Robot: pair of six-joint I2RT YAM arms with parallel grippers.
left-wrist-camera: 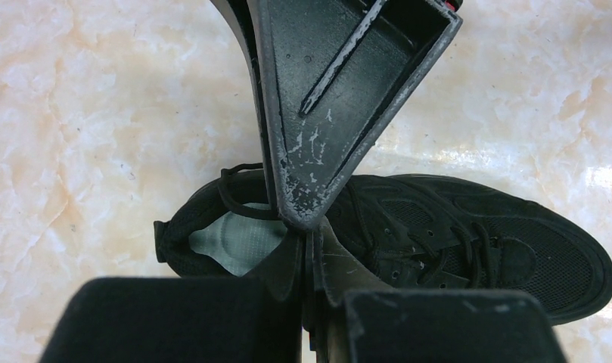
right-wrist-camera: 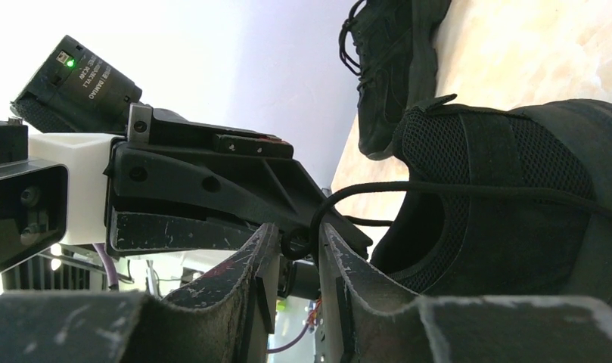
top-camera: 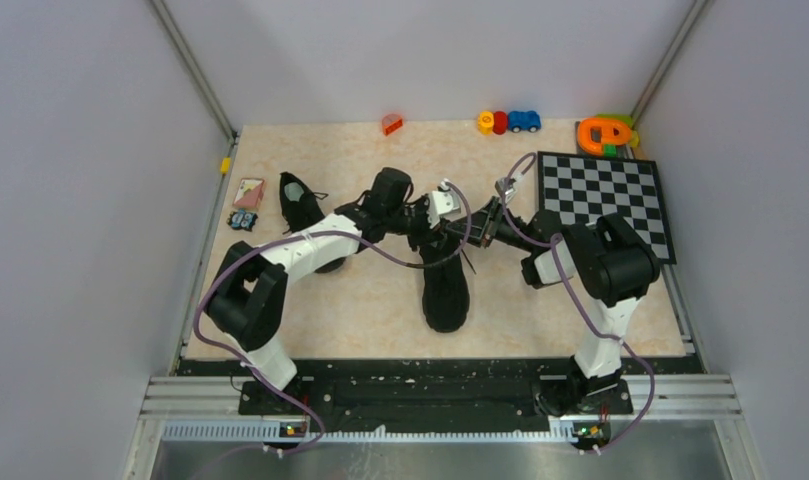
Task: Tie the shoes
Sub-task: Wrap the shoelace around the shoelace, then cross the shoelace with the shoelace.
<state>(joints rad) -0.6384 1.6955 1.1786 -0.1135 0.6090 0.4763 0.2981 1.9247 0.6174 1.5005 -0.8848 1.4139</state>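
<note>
My right gripper [right-wrist-camera: 299, 257] stands part open around a loop of lace [right-wrist-camera: 454, 189]. My left gripper [left-wrist-camera: 306, 219], closed, meets it over the heel of the shoe [top-camera: 446, 290], whose toe points back toward me.

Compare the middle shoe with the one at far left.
The middle shoe has the left gripper and right gripper at its opening; the left shoe lies apart, touched by neither. A lace runs from the middle shoe to the grippers; none does from the left shoe. Both are black low-top lace-ups.
</note>
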